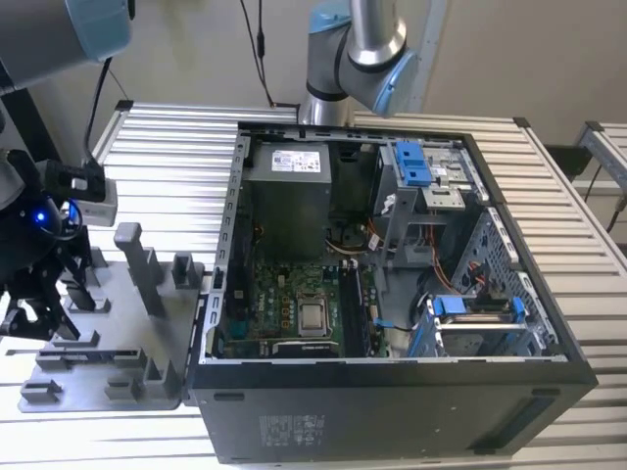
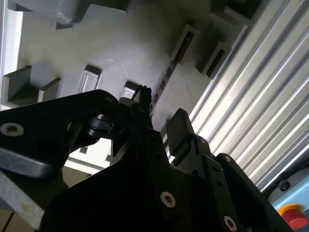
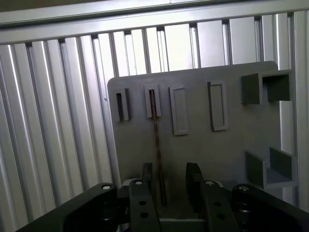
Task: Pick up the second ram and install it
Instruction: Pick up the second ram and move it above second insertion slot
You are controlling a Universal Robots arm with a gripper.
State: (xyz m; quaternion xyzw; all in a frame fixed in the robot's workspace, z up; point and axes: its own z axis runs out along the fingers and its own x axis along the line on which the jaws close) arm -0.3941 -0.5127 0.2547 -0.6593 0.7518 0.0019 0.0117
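Observation:
The second ram (image 3: 157, 140) is a thin dark stick standing on edge in a slot of the grey fixture (image 3: 193, 150). It also runs across the fixture (image 2: 111, 53) as the narrow dark ram (image 2: 166, 75) in the second wrist view. My gripper (image 3: 170, 181) is open, one finger on each side of the ram's near end. The ram sits closer to one finger (image 3: 147, 176) than to the other, with a gap still showing. In the exterior view the gripper (image 1: 31, 315) hangs over the fixture (image 1: 118, 338) at the exterior view's left.
An open computer case (image 1: 392, 411) stands to the right of the fixture in the exterior view, its green motherboard (image 1: 284, 308) exposed. Upright grey posts (image 1: 142, 264) rise from the fixture near the gripper. A ribbed metal table (image 1: 167, 166) lies under everything.

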